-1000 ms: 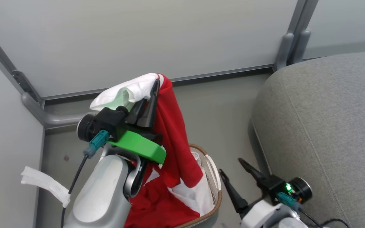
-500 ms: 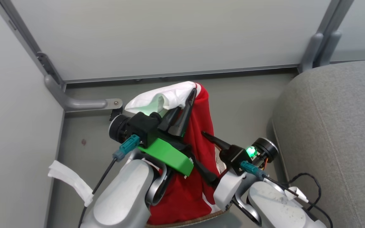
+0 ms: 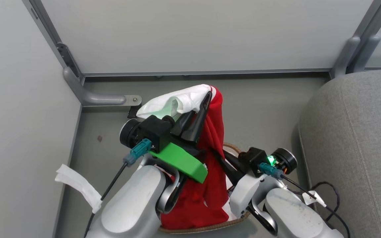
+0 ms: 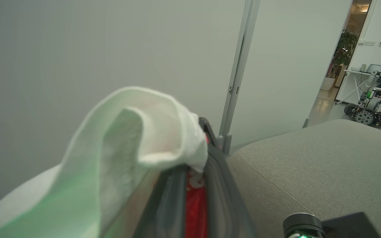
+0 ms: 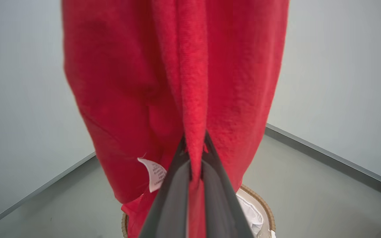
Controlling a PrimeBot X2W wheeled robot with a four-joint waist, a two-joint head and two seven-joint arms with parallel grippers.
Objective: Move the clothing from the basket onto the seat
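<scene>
- Nearest, at 6 o'clock in the head view, the basket point(image 3: 210, 227) stands on the grey floor point(image 3: 263, 105). Its brown rim curves under the two pale forearms point(image 3: 134, 201).
- The right wrist view also shows that rim, with a bit of white liner point(image 5: 251, 211) inside it at 5 o'clock.
- The clothing point(image 3: 213, 132) hangs as a tall red column, lifted at the top, with its lower end inside the basket rim.
- The right gripper point(image 3: 225, 163) sits at 5 o'clock from the picture's middle and reaches toward 10 o'clock into the red cloth.
- Seen from its own wrist, the right gripper's jaws are clenched on an upright fold of the red fabric. A white label point(image 5: 155, 173) hangs at 8 o'clock from the fingertips.
- The left gripper point(image 3: 203, 102) is higher, just above the middle, pointing to 1 o'clock. Its jaws are clamped on the garment's top, where white sleeve meets red.
- In the left wrist view the sleeve drapes over the fingers toward 9 o'clock, with a red strip pinched between them.
- A strip of white tape point(image 3: 78, 186) hangs on the left arm's cable point(image 3: 111, 185) at 8 o'clock.
- The seat point(image 3: 359, 132) fills the 3 o'clock side, well apart from the clothing.
- Farthest, wall panels point(image 3: 193, 33) run across 12 o'clock, with a metal bracket point(image 3: 104, 98) at 10 o'clock.
- Past the seat in the left wrist view, at 2 o'clock, stand another robot point(image 4: 375, 105) and a plant point(image 4: 344, 49).
</scene>
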